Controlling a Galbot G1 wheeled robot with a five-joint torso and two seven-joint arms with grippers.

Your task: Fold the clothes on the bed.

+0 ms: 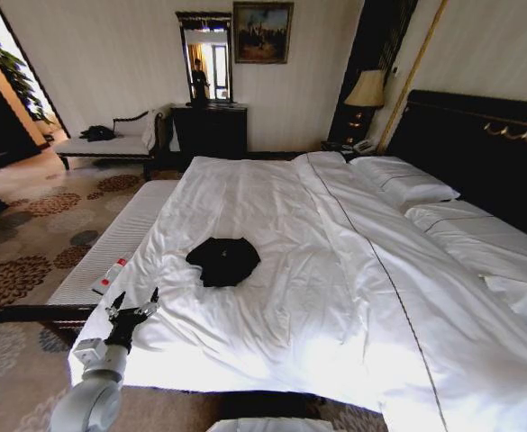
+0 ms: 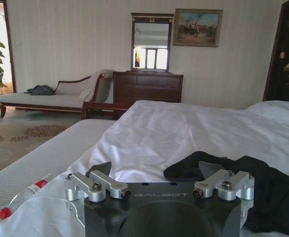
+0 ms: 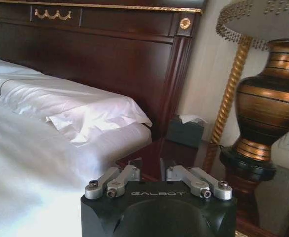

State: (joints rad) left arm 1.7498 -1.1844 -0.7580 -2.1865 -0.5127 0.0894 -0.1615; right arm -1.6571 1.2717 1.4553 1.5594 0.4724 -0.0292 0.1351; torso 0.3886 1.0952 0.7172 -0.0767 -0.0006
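Black and bare, the left gripper point(image 1: 133, 308) is hovering over the near left corner of the bed point(image 1: 353, 306), its fingers spread apart and gripping nothing. It is sitting short of the T-shirt point(image 1: 223, 260), with a stretch of white duvet between them. In the left wrist view the gripper point(image 2: 159, 185) is facing the shirt point(image 2: 263, 190) head on, and the cloth is lying just beyond its fingers, so the arm seems to be lining up for a reach rather than a grasp. The right gripper point(image 3: 159, 177) is waiting far off to the shirt's other side, beside the headboard point(image 3: 100, 54) and over a dark glossy nightstand point(image 3: 184, 158), fingers nearly closed and empty; I judge it parked until the left arm has work for it.

Crumpled in a loose dark heap, not spread flat, the shirt is lying on the duvet toward the bed's left half, well apart from the pillows point(image 1: 405, 184). Its sleeves and hem cannot be told apart in the bunch, so it will probably need opening out before any fold. No fold is made yet.

Around the shirt the duvet is rumpling in soft creases. Left of it, a pale bench point(image 1: 110, 243) is running along the bed's side with a bottle point(image 1: 110, 275) lying on it. Beyond it, against the far wall, are standing a dresser point(image 1: 209, 130) under a mirror point(image 1: 205, 58), a chaise point(image 1: 101, 144), and patterned carpet point(image 1: 29, 243).
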